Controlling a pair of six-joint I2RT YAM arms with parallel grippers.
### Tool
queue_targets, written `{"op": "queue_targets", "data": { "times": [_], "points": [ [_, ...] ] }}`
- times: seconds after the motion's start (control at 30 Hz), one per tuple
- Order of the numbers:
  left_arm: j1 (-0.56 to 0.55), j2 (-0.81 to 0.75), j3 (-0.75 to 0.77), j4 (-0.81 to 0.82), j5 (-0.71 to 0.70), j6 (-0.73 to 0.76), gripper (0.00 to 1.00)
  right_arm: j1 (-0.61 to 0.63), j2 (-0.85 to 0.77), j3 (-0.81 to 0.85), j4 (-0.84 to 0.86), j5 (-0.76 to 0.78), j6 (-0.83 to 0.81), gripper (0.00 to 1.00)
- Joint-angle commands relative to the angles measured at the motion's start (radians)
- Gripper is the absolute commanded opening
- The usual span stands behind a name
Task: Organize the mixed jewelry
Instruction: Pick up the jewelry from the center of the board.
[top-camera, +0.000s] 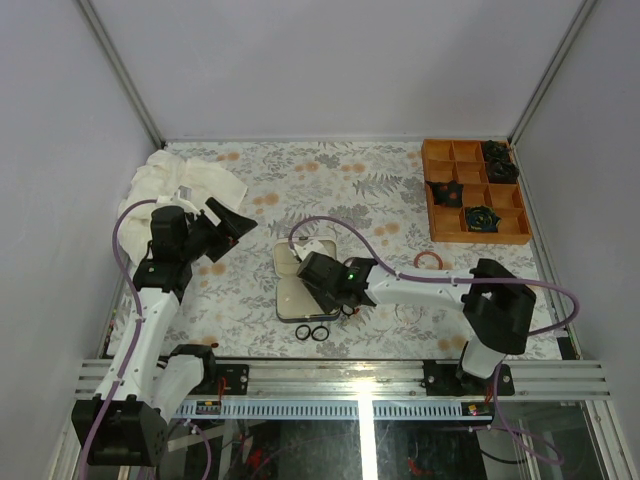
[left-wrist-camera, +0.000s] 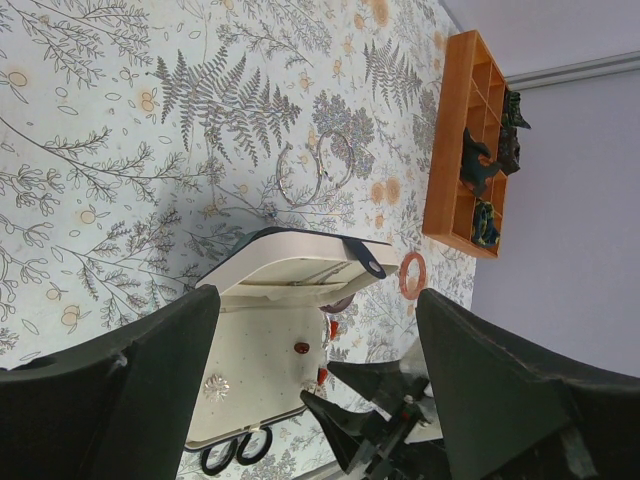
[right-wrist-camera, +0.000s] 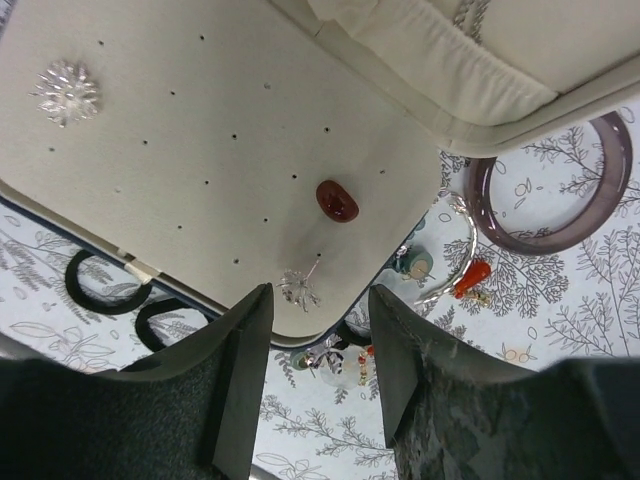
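The navy case (top-camera: 296, 290) lies open, its cream lining (right-wrist-camera: 200, 170) carrying a silver snowflake piece (right-wrist-camera: 66, 92), a red bead (right-wrist-camera: 337, 200) and a small silver star earring (right-wrist-camera: 298, 288). My right gripper (right-wrist-camera: 320, 295) hovers open just over the star earring at the lining's near corner, holding nothing. Off that corner lie small earrings (right-wrist-camera: 340, 358), a green bead (right-wrist-camera: 415, 263), an orange-red drop (right-wrist-camera: 472, 277) and a purplish-brown bangle (right-wrist-camera: 555, 200). Two black rings (top-camera: 312, 333) sit in front of the case. My left gripper (left-wrist-camera: 318, 300) hangs open and empty, left of the case.
An orange divided tray (top-camera: 440, 215) with black rosettes stands at the back right. A reddish bangle (top-camera: 430, 260) lies right of the case, and two thin silver hoops (left-wrist-camera: 315, 170) lie beyond it. A white cloth (top-camera: 185, 180) is bunched at the back left.
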Motion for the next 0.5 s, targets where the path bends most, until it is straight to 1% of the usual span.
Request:
{"op": "queue_targets", "data": {
  "times": [0.0, 0.1, 0.23, 0.3, 0.47],
  "points": [
    [-0.002, -0.018, 0.015, 0.006, 0.024, 0.013, 0.80, 0.011, 0.033, 0.039, 0.011, 0.009, 0.009, 0.49],
    [-0.002, -0.018, 0.012, 0.006, 0.024, 0.015, 0.80, 0.012, 0.045, 0.043, 0.004, 0.022, 0.014, 0.45],
    [-0.003, -0.018, 0.011, 0.006, 0.024, 0.016, 0.80, 0.012, 0.046, 0.044, -0.006, 0.047, 0.020, 0.36],
    [-0.002, -0.018, 0.011, 0.006, 0.025, 0.015, 0.80, 0.012, 0.042, 0.045, -0.012, 0.055, 0.022, 0.30],
    [-0.002, -0.021, 0.009, 0.007, 0.028, 0.013, 0.80, 0.012, 0.005, 0.028, -0.025, 0.091, 0.028, 0.22]
  ]
}}
